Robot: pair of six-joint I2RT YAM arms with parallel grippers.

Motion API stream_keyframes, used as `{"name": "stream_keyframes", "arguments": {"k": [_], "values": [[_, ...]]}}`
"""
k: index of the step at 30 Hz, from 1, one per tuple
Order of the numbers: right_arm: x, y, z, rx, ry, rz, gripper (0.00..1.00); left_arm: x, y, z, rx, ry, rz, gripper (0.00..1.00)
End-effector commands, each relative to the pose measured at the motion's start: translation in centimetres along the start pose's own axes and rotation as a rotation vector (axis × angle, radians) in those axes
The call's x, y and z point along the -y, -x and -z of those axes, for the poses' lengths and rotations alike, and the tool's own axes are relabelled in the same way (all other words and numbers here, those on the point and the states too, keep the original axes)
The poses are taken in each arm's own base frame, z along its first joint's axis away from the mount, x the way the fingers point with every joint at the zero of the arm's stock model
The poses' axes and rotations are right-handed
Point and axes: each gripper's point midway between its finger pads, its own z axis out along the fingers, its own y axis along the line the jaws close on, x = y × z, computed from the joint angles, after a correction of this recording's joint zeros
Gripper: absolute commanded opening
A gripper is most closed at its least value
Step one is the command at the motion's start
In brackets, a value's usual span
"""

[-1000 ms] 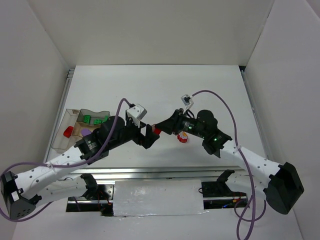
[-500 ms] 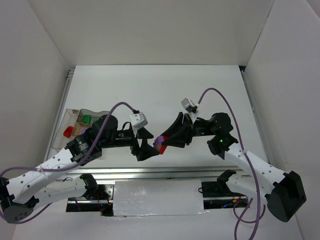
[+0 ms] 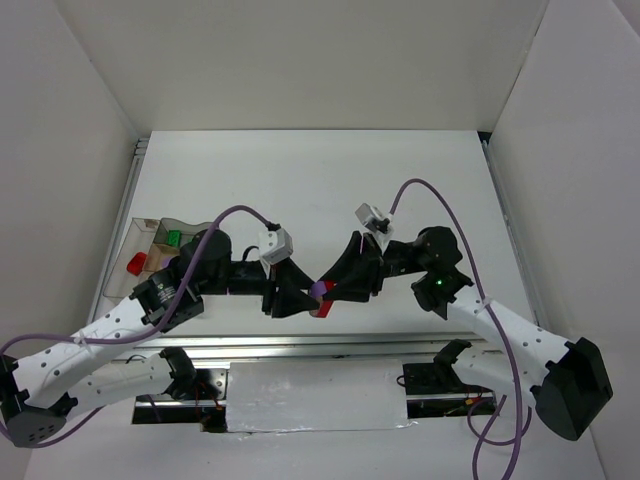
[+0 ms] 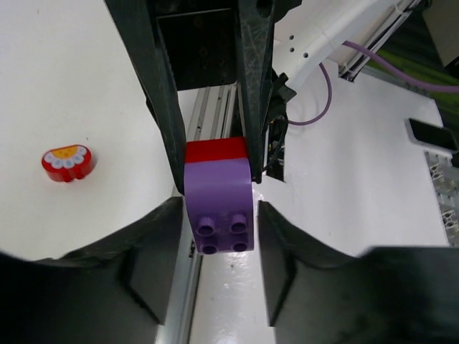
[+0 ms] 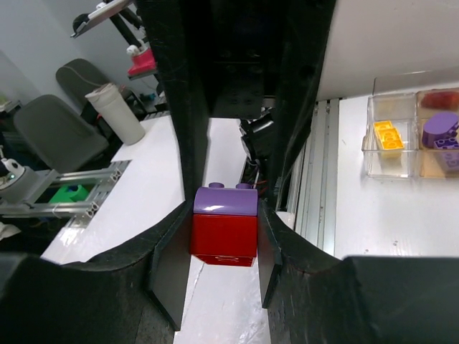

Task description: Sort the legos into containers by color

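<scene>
A purple lego (image 4: 219, 208) with a rounded top is stuck on a red lego (image 5: 224, 236), held above the table's near edge. My right gripper (image 5: 221, 247) is shut on the red lego. My left gripper (image 4: 219, 218) faces it, its jaws either side of the purple lego (image 3: 318, 290) with a thin gap on each side, so it is open. The containers (image 3: 122, 285) stand at the left, holding a green lego (image 3: 174, 238) and a red lego (image 3: 136, 264). The right wrist view shows a yellow lego (image 5: 387, 136) and a purple one (image 5: 441, 132) in them.
A rounded red piece with a yellow and white top (image 4: 68, 161) lies on the table near the grippers. The metal rail (image 3: 330, 345) of the table's near edge runs just below both grippers. A white wall (image 3: 300, 70) closes the back.
Both grippers have come together nearer the front edge, and the right wrist has turned the joined pair toward the left gripper. The left jaws have narrowed around the purple lego.
</scene>
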Motion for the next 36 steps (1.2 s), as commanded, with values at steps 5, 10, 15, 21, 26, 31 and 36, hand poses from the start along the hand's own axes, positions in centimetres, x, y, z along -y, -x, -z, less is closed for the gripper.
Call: {"name": "stream_keyframes", "arguments": {"k": [5,10,15,21,26,31,36], "values": [[-0.1,1.2,-0.6,0.024,-0.005,0.042,0.00,0.8,1.2,-0.2,0.045,-0.051,-0.049,0.30],[0.1,1.2,-0.7,0.028,-0.018,0.027,0.11,0.9,1.8,0.4,0.077,-0.035,-0.071,0.00],[0.6,0.8,-0.5,0.030,-0.046,0.012,0.97,0.6,2.4,1.4,0.123,0.018,-0.088,0.00],[1.4,0.4,-0.3,0.034,-0.093,0.008,0.95,0.8,2.7,1.6,0.126,0.015,-0.094,0.00],[0.8,0.5,-0.6,0.038,-0.041,-0.008,0.71,0.7,2.9,1.5,0.133,0.016,-0.090,0.00],[0.5,0.5,-0.9,0.035,-0.006,-0.007,0.20,-0.1,3.3,1.5,0.144,0.067,-0.083,0.00],[1.5,-0.7,-0.2,0.017,-0.055,0.030,0.00,-5.5,4.1,3.8,0.175,0.422,0.016,0.00]]}}
